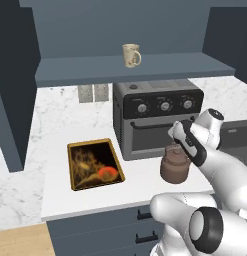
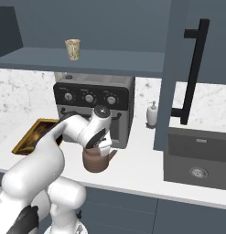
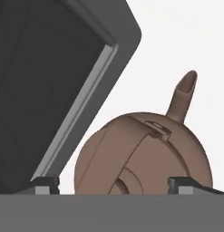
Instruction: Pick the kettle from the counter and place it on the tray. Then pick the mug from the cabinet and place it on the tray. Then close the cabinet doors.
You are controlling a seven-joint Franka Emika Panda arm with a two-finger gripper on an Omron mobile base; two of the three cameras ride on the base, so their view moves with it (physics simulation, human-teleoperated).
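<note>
The brown kettle [image 1: 173, 169] stands on the white marble counter [image 1: 70, 192] in front of the oven, to the right of the tray [image 1: 94, 163]. My gripper [image 1: 176, 151] hangs just above it, open. In the hand view the kettle [image 3: 145, 154] lies between the two fingertips [image 3: 45, 185], its spout pointing up; I see no contact. The tray has a golden rim and nothing lies on it. The cream mug [image 1: 131, 55] stands on the shelf of the open cabinet [image 1: 135, 70]. From the right, my hand hides the top of the kettle [image 2: 96, 162], and the mug [image 2: 72, 49] sits above the oven.
A dark toaster oven [image 1: 157, 117] stands close behind the kettle. The cabinet doors [image 1: 12, 85] are swung open; the right one [image 2: 176, 68] with its black bar handle reaches down toward the counter. A soap dispenser [image 2: 152, 114] and a sink [image 2: 199, 157] are to the right.
</note>
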